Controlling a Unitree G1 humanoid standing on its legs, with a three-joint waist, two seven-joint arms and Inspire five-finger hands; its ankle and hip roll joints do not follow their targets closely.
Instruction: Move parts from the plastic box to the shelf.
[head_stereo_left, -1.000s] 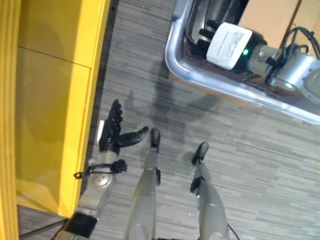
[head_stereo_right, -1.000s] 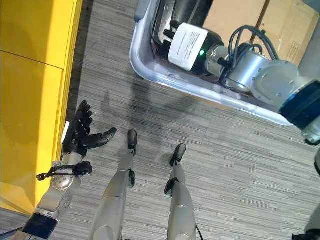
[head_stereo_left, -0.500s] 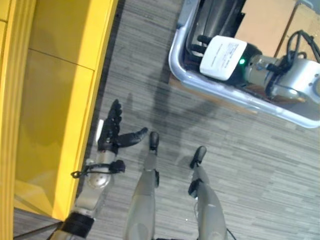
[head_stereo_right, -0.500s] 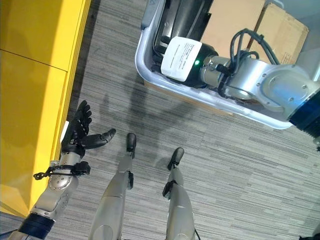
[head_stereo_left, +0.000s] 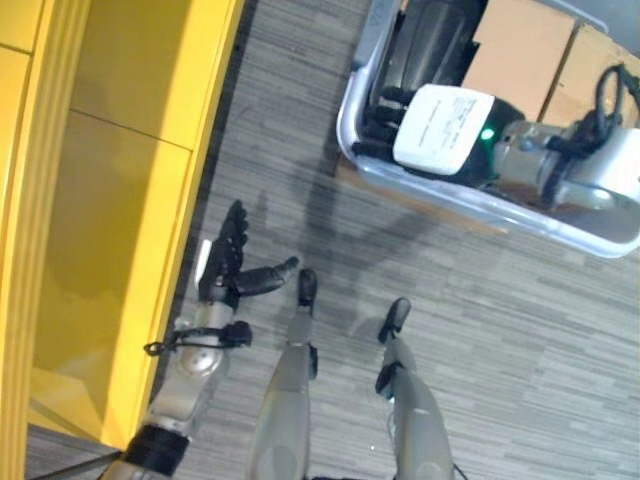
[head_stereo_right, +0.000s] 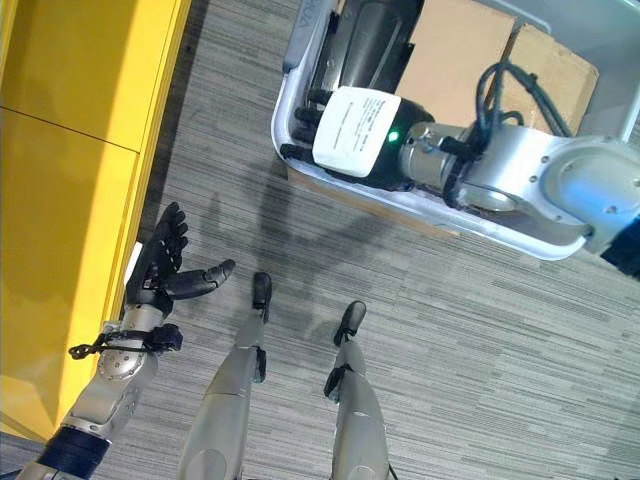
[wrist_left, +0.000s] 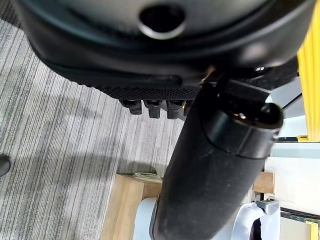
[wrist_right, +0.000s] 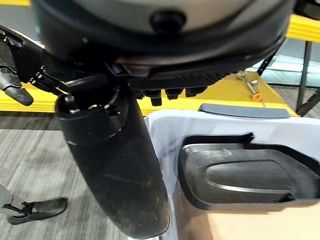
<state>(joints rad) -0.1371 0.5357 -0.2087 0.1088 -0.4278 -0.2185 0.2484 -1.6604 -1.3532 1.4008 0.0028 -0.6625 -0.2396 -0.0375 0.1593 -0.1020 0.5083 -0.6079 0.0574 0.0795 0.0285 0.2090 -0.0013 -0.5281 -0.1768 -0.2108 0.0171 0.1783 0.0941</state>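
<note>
I see the plastic box (head_stereo_right: 300, 150) as pale, smooth, slightly glossy plastic. The black part (wrist_right: 250, 175) inside it looks like moulded plastic, matt with a fine grain. The cardboard boxes (head_stereo_right: 470, 50) beside it are dull brown. The shelf (head_stereo_left: 120, 200) is smooth yellow with a soft sheen; the floor (head_stereo_left: 520, 320) is grey, ribbed carpet.

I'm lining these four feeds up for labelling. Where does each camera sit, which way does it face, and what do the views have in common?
Left eye view: on the head, looking down at the floor; left hand open beside the yellow shelf, right hand reaching into the plastic box.
Right eye view: same scene, from slightly aside.
Left wrist view: on the left wrist, looking along that hand at carpet.
Right wrist view: on the right wrist, looking over the box at a black part.
Shared: both eye views and the right wrist view show the box, the shelf and the left hand.
</note>
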